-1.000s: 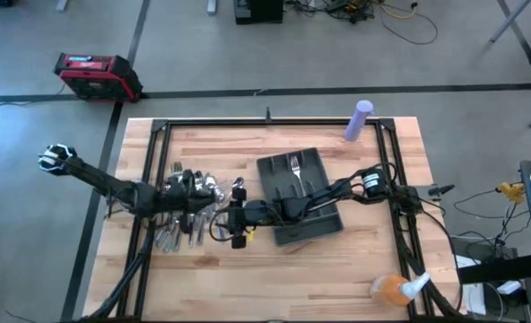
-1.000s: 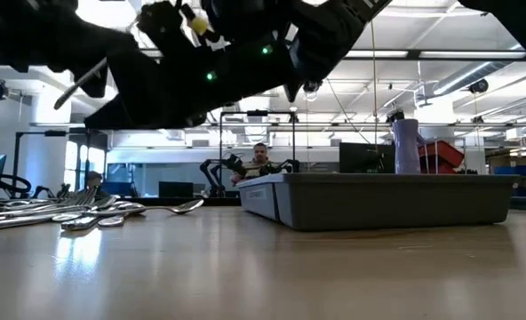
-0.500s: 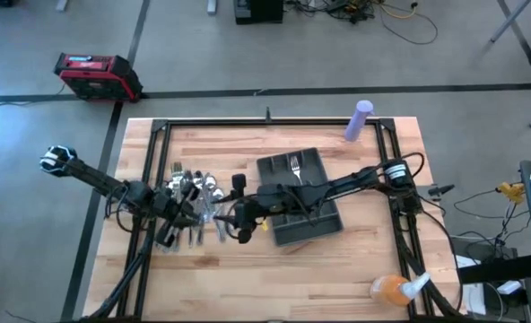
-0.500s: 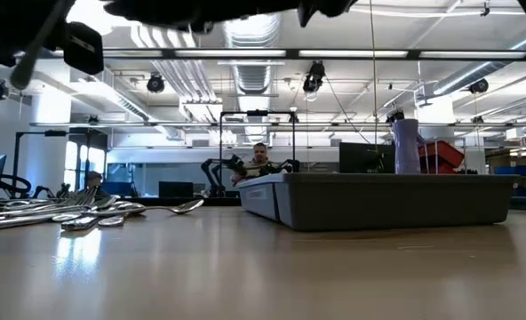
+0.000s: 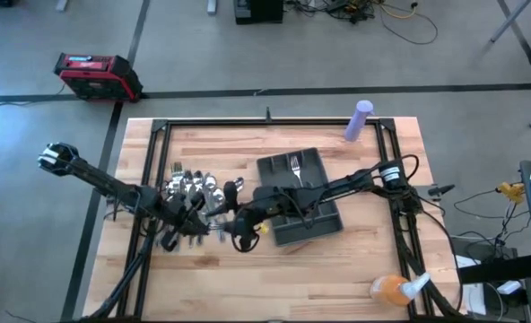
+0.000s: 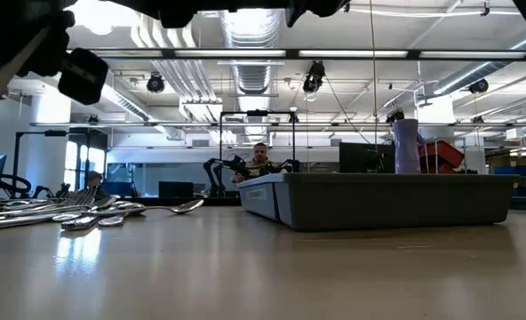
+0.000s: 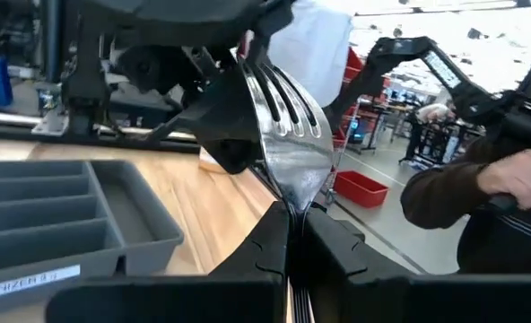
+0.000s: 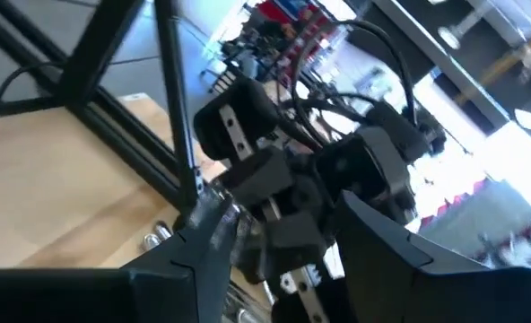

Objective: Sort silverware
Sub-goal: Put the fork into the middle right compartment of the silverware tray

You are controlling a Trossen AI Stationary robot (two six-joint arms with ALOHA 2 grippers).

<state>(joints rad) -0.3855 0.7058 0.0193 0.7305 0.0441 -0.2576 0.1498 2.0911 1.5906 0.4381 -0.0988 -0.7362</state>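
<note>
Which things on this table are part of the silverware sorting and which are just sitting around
Part of the job:
- silverware pile
- fork clamped in the left gripper
- fork lying in the tray
- tray
- right gripper, fingers open, beside the pile

Just lying about:
- purple bottle
- orange spray bottle
- red case on the floor

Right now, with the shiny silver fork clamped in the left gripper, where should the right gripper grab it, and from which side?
Probably the free head, below the tines. The shiny silver fork sticks out of the left gripper, pinched at its neck, handle hidden, so only that end is exposed. The open right gripper faces it from the dark grey tray's side; come from there.
</note>
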